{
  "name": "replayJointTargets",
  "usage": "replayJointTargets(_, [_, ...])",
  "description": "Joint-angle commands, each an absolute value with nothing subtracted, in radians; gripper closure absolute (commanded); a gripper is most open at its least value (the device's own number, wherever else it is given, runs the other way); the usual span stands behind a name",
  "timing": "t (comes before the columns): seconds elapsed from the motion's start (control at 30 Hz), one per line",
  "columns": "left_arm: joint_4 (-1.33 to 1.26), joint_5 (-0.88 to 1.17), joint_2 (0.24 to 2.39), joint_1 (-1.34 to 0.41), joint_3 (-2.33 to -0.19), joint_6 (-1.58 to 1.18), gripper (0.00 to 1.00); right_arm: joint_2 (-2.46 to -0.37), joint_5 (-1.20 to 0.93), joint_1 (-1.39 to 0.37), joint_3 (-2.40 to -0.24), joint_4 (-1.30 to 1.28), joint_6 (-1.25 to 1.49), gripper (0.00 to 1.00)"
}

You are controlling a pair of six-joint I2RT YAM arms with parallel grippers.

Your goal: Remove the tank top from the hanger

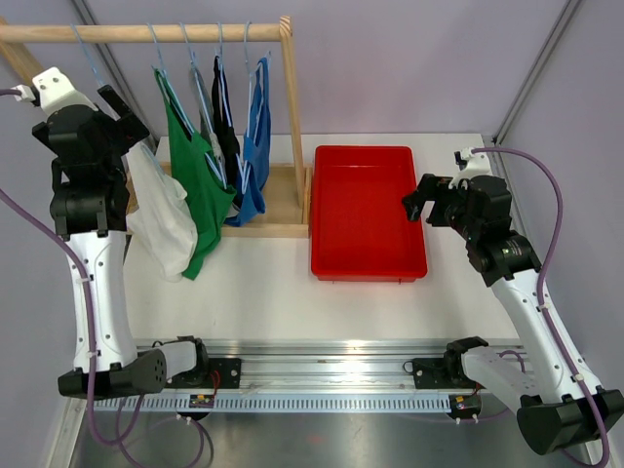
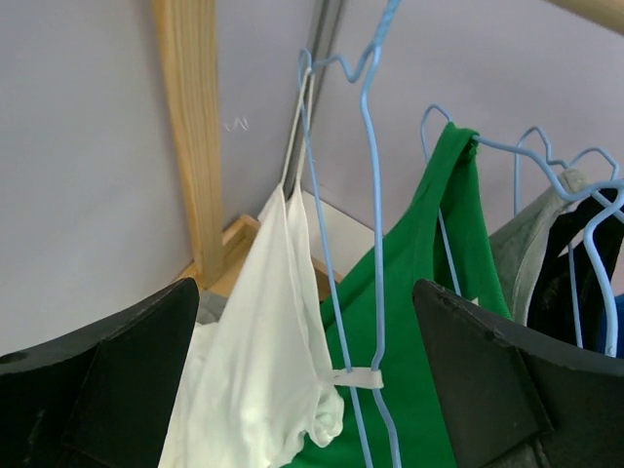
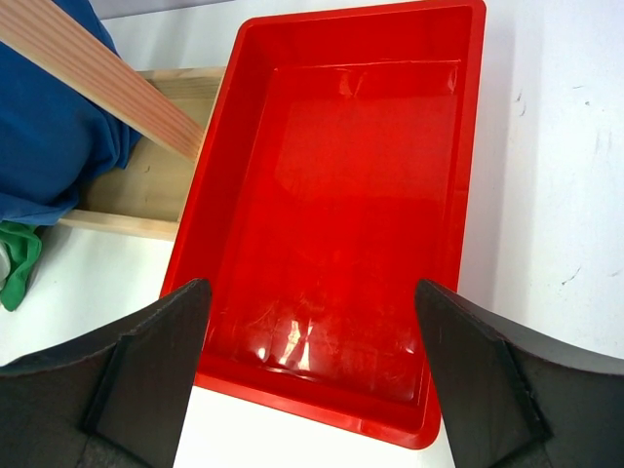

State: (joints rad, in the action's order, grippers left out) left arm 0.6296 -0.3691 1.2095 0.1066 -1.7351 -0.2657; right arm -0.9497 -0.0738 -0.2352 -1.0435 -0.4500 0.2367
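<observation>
1. Five tops hang on the wooden rack (image 1: 292, 107) in the overhead view. The white tank top (image 1: 161, 214) is at the rack's left end, then come the green top, grey top, black top (image 1: 226, 127) and blue top (image 1: 255, 156). The left gripper (image 1: 132, 122) stands high at the rack's left end, just beside the white tank top. The right gripper (image 1: 417, 200) hovers right of the rack, over the red tray (image 1: 369, 274).
2. Left wrist view: the fingers (image 2: 97, 390) are spread wide and hold nothing. The white tank top hangs between them, one strap on the blue wire hanger (image 2: 375, 195) and a white band looped round the wire lower down.
3. Right wrist view: the jaws are wide apart and empty above the tray.
4. Judgement: this is the approach step, with no grasp yet. The next move calls for closing on the white fabric, then lifting its strap clear of the hanger without pulling the hanger off the rack.
</observation>
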Motion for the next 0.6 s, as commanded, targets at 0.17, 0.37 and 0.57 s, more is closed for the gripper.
replayJointTargets(0.17, [0.565, -0.175, 1.236, 0.158, -1.732, -0.313, 0.06, -0.948, -0.106, -0.239, -1.04, -0.416, 0.248, 0.07])
replayJointTargets(0.37, [0.563, -0.175, 1.256, 0.169, -1.717, -0.321, 0.16, -0.948, -0.104, -0.239, -1.037, -0.417, 0.25, 0.07])
replayJointTargets(0.57, [0.574, -0.17, 1.284, 0.17, -1.723, -0.318, 0.23, -0.948, -0.1, -0.239, -1.037, -0.42, 0.252, 0.07])
